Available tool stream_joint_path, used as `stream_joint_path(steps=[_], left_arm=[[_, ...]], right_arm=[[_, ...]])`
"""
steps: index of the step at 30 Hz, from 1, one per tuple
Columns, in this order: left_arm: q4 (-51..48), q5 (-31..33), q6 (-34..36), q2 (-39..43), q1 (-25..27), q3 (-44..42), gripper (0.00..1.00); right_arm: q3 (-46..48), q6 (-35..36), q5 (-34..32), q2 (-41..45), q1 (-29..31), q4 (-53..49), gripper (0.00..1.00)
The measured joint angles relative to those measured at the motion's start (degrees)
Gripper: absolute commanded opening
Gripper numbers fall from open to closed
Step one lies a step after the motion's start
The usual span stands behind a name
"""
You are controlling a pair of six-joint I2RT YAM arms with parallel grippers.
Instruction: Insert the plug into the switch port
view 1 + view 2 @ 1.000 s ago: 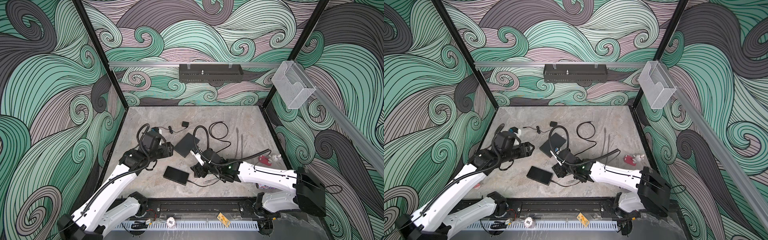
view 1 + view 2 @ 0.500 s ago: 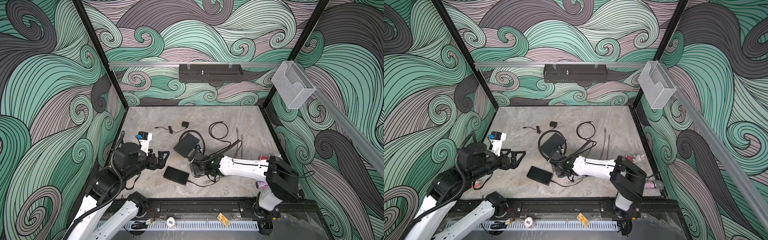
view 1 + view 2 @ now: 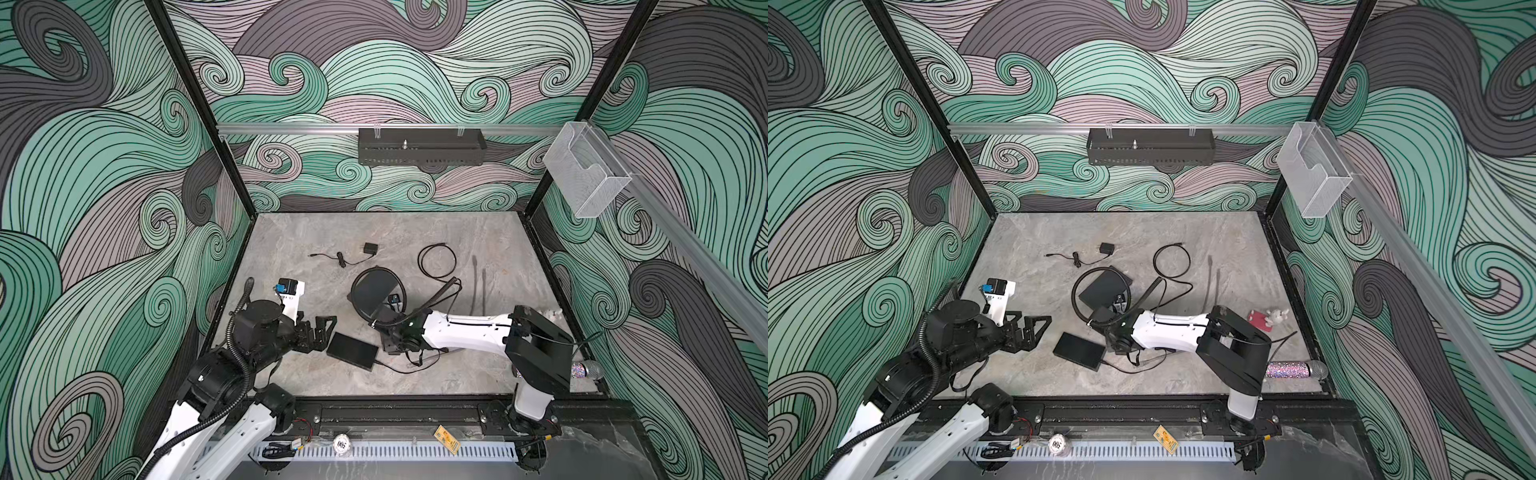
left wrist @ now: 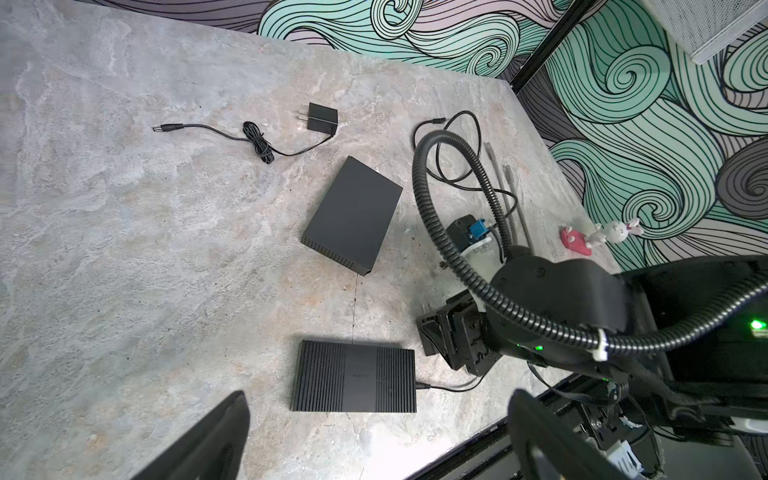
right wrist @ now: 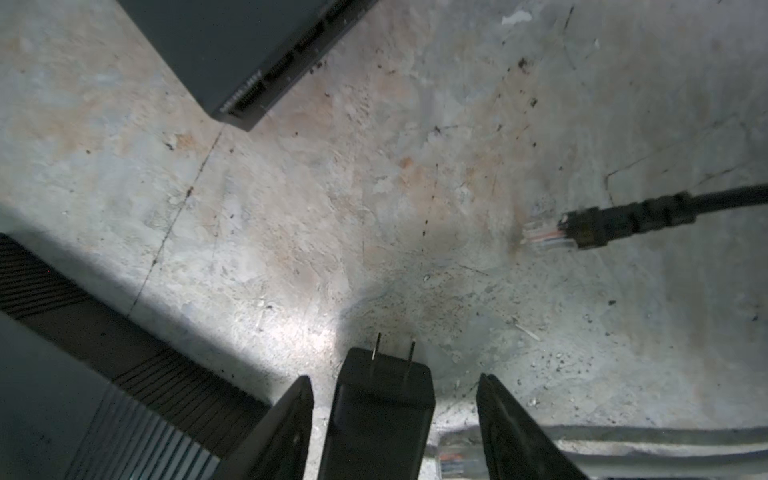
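At the side edge of the flat ribbed black switch [image 4: 353, 376], the small black plug [image 4: 422, 385] of a thin cable is sitting in its port, seemingly seated. Left gripper [image 3: 323, 332] is hanging wide open, empty. Right gripper [image 5: 395, 378] is straddling a black two-prong adapter [image 5: 378, 411], jaws apart, not clamping. Insertion is looking finished, so the next move is calling for the right gripper to close on the adapter.
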State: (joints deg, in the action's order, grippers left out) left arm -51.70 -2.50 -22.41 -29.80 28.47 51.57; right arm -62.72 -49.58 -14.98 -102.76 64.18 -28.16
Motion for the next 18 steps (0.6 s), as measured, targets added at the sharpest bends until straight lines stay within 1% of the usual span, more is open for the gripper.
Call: stream_joint_path(steps=[2, 3, 4, 7, 13, 18], left_arm=[[0.0, 0.5, 0.0, 0.8, 0.0, -0.3, 0.99], [0.0, 0.7, -0.1, 1.4, 0.0, -0.5, 0.98], [0.1, 0.8, -0.1, 2.0, 0.0, -0.7, 0.99], [0.2, 1.0, -0.1, 3.8, -0.5, -1.1, 0.99], [0.5, 0.6, 0.0, 6.2, -2.8, -1.3, 0.99], [0.9, 0.4, 0.0, 7.7, -4.1, -1.5, 0.99]], right_arm=[[-0.1, -1.2, -0.1, -0.3, 0.5, 0.0, 0.48], [-0.1, -2.1, -0.1, -0.4, 0.7, 0.0, 0.42], [-0.2, -2.6, -0.2, -0.6, 0.9, -0.1, 0.35], [-0.9, -4.7, -0.6, -1.1, 1.4, -0.1, 0.28], [-3.4, -6.4, -2.0, -2.3, 2.0, -2.7, 0.28], [-9.0, -4.0, -6.2, -2.1, 2.8, -7.5, 0.29]])
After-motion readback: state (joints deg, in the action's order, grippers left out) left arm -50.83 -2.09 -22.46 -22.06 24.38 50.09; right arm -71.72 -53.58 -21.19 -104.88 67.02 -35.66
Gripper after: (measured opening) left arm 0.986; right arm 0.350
